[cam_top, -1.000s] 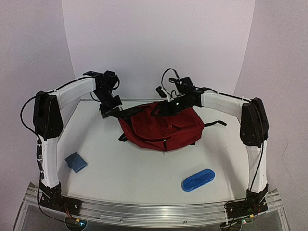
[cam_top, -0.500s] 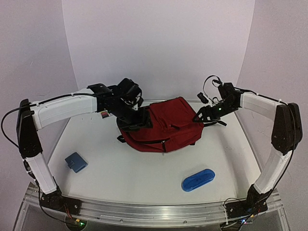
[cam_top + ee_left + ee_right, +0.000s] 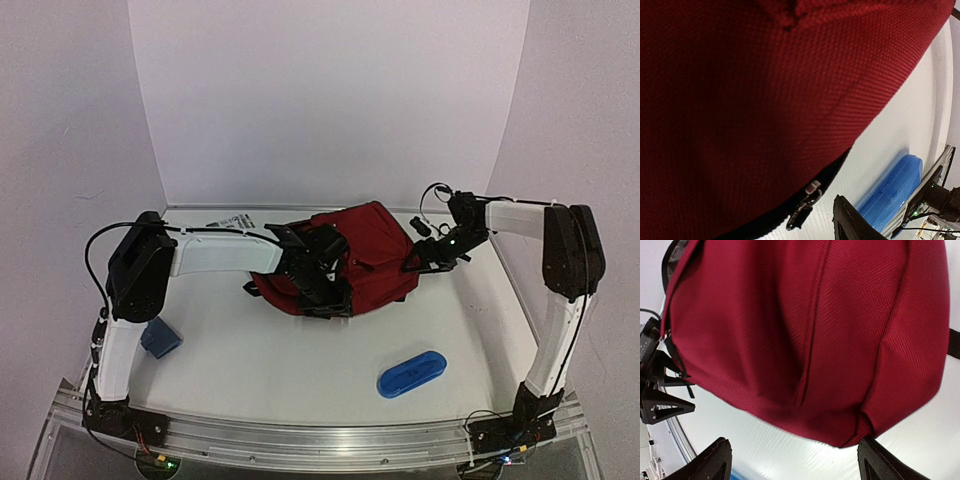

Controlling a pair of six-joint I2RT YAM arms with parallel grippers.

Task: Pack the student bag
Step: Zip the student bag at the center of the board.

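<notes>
The student bag (image 3: 362, 248), dark red with black straps, lies at the back middle of the table. My left gripper (image 3: 326, 290) is low over the bag's front edge. The left wrist view is filled with red fabric (image 3: 750, 100); a metal zipper pull (image 3: 807, 199) hangs free beside one black finger (image 3: 852, 223), and the other finger is hidden. My right gripper (image 3: 428, 252) is at the bag's right side, open. In its wrist view the bag's corner (image 3: 855, 430) lies just ahead of the wide gap of the right gripper (image 3: 797, 462), untouched.
A blue oblong case (image 3: 411, 373) lies near the front, right of middle, and shows beyond the left finger as the blue case (image 3: 892, 192). A small blue square thing (image 3: 158, 337) sits at the front left by the left arm. A black strap (image 3: 455, 257) trails right of the bag.
The left arm has swung from the bag's back left corner over to its front edge. The right gripper has left the bag's top, moved to its right side and opened wider.
</notes>
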